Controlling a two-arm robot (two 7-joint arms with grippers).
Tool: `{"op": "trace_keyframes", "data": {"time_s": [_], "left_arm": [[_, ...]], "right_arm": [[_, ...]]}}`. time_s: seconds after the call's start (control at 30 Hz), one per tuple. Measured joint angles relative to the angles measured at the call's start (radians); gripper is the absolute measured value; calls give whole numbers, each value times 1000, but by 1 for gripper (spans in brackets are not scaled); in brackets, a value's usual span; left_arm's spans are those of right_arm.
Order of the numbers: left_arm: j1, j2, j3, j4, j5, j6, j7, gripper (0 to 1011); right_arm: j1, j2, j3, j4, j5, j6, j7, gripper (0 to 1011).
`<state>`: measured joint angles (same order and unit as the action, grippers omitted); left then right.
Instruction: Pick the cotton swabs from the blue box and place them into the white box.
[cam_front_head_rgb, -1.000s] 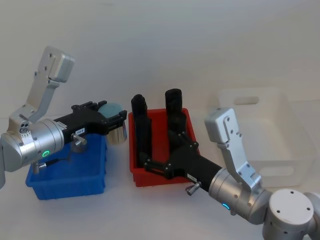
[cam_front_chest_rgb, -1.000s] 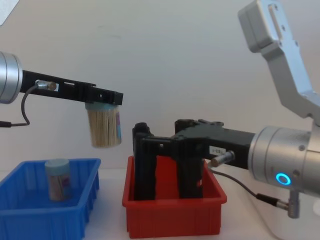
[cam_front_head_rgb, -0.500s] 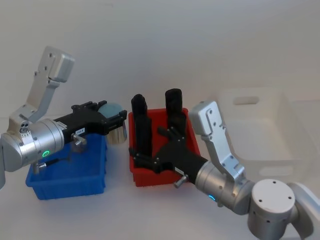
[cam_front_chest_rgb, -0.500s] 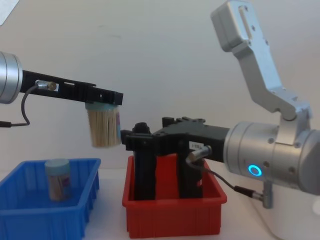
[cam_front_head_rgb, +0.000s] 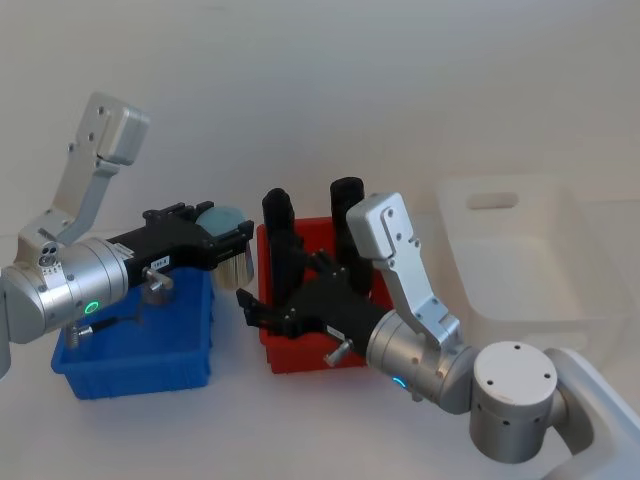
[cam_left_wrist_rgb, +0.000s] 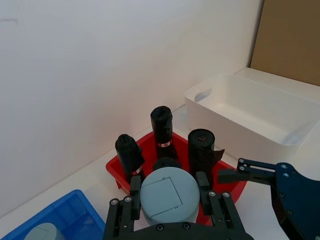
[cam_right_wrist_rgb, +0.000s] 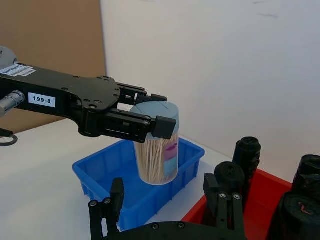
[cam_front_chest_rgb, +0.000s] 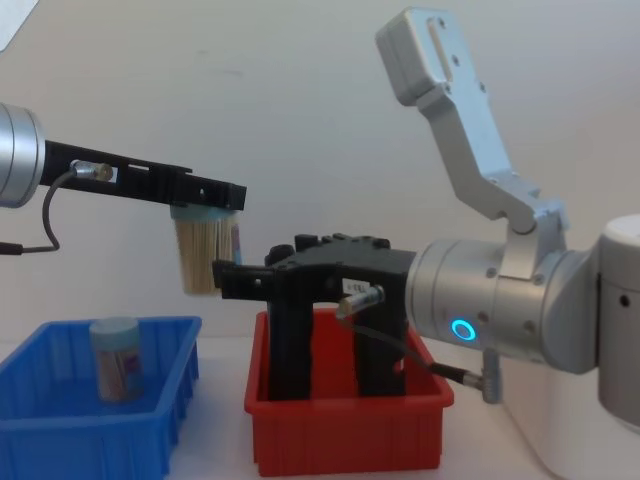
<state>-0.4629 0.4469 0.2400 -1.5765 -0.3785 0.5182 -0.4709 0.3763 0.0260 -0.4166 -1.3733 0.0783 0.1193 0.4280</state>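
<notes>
My left gripper (cam_front_head_rgb: 226, 236) is shut on the pale blue lid of a cotton swabs jar (cam_front_chest_rgb: 206, 256), which hangs in the air between the blue box (cam_front_head_rgb: 140, 366) and the red bin. A second cotton swabs jar (cam_front_chest_rgb: 115, 358) stands upright inside the blue box (cam_front_chest_rgb: 60, 440). Reaching leftward over the red bin, my right gripper (cam_front_head_rgb: 258, 308) is open, and its fingertips stop just short of the hanging jar (cam_right_wrist_rgb: 156, 145). In the right wrist view the jar sits beyond the spread fingers (cam_right_wrist_rgb: 117, 196). The white box (cam_front_head_rgb: 520, 270) stands at the right.
A red bin (cam_front_head_rgb: 300, 356) with tall black upright rolls (cam_front_head_rgb: 276, 218) sits between the blue and white boxes, under my right gripper. The right arm's silver links (cam_front_chest_rgb: 470, 150) rise high above the red bin (cam_front_chest_rgb: 345, 436). A plain white wall stands behind.
My right arm has swung to the left, carrying its open gripper across the red bin toward the hanging jar. The left gripper and its jar have stayed put.
</notes>
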Motion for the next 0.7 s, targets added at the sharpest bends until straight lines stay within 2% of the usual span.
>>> {"op": "trace_keyframes", "data": {"time_s": [0.7], "left_arm": [[0,0,0,0,0,0,0,664]], "right_arm": [[72,-49,-18,125,-20,-12,4,1002]]}}
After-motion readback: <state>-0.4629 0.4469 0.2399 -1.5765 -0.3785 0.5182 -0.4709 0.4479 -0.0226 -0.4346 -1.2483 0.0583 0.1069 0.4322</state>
